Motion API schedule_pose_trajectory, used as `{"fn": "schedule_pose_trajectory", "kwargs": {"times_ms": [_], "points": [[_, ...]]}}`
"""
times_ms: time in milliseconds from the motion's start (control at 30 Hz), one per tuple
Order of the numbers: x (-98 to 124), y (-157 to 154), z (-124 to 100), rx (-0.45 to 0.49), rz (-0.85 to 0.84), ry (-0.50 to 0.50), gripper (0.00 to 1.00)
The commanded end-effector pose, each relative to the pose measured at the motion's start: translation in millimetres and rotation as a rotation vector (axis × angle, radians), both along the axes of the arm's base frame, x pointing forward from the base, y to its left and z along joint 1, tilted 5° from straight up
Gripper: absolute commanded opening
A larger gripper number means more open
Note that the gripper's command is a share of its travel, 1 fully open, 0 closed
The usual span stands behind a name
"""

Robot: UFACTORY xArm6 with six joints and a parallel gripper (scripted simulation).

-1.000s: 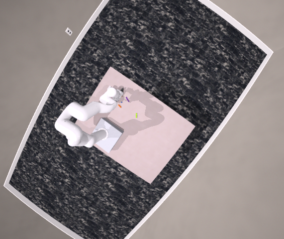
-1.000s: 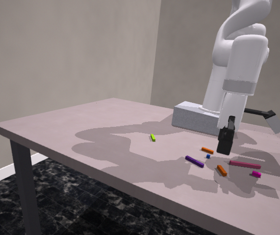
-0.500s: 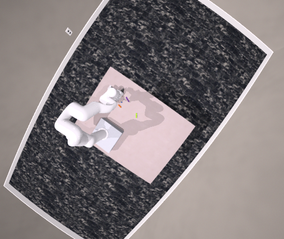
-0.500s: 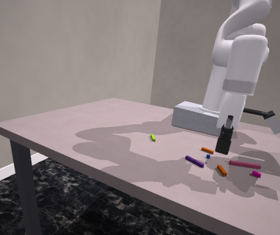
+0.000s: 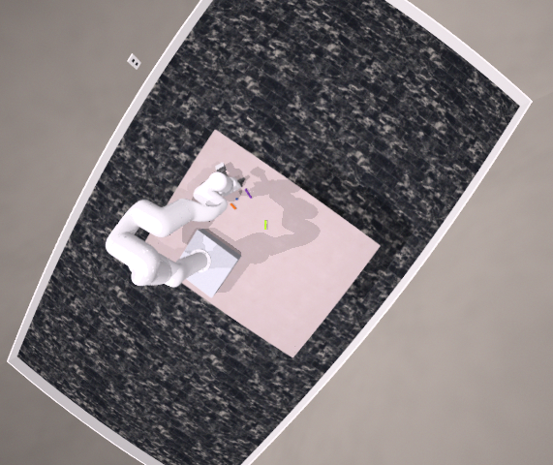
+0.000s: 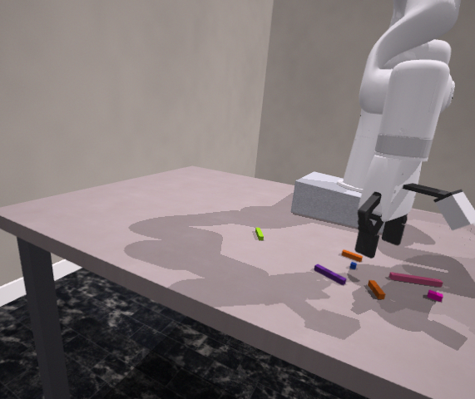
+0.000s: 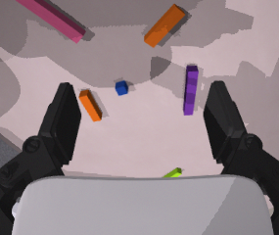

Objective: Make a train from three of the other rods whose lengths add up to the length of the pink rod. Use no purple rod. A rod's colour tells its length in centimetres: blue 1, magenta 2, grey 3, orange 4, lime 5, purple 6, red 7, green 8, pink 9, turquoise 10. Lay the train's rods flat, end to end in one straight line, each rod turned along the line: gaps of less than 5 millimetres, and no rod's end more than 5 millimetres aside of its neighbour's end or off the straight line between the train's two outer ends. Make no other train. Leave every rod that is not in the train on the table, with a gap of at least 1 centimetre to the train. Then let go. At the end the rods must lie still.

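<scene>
My gripper (image 6: 381,248) (image 7: 142,97) is open and empty, above the table near the rods. The blue rod (image 6: 353,265) (image 7: 121,88) lies between one orange rod (image 5: 233,205) (image 6: 352,255) (image 7: 90,106) and the other orange rod (image 6: 376,289) (image 7: 164,25), touching neither. The lime rod (image 5: 265,224) (image 6: 259,233) (image 7: 173,172) lies apart from the others; my gripper's body partly hides it in the wrist view. The pink rod (image 6: 416,279) (image 7: 56,21) lies near the small magenta rod (image 6: 435,295). The arm hides both in the top view. No rods are joined.
The purple rod (image 5: 248,193) (image 6: 329,274) (image 7: 191,90) lies near the blue rod. The robot's grey base block (image 5: 219,270) (image 6: 323,201) stands on the table (image 5: 311,300) (image 6: 100,201). The arm's shadow falls across several rods.
</scene>
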State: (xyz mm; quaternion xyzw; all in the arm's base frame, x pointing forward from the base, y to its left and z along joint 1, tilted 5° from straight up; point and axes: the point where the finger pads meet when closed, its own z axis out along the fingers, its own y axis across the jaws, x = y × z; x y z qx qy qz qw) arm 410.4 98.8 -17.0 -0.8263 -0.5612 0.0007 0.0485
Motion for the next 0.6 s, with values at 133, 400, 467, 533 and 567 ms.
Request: {"fn": "schedule_pose_trajectory", "kwargs": {"times_ms": [133,400,467,533,567], "points": [[-1.8,-0.1,1.4,-0.031,-0.276,0.016,1.00],[-3.9,-0.3,1.5,-0.040,-0.440,0.028,1.00],[-5.2,-0.4,1.5,-0.045,-0.543,0.035,1.00],[-5.8,-0.5,1.5,-0.048,-0.588,0.038,1.00],[-6.1,-0.5,1.6,-0.049,-0.615,0.040,1.00]]}}
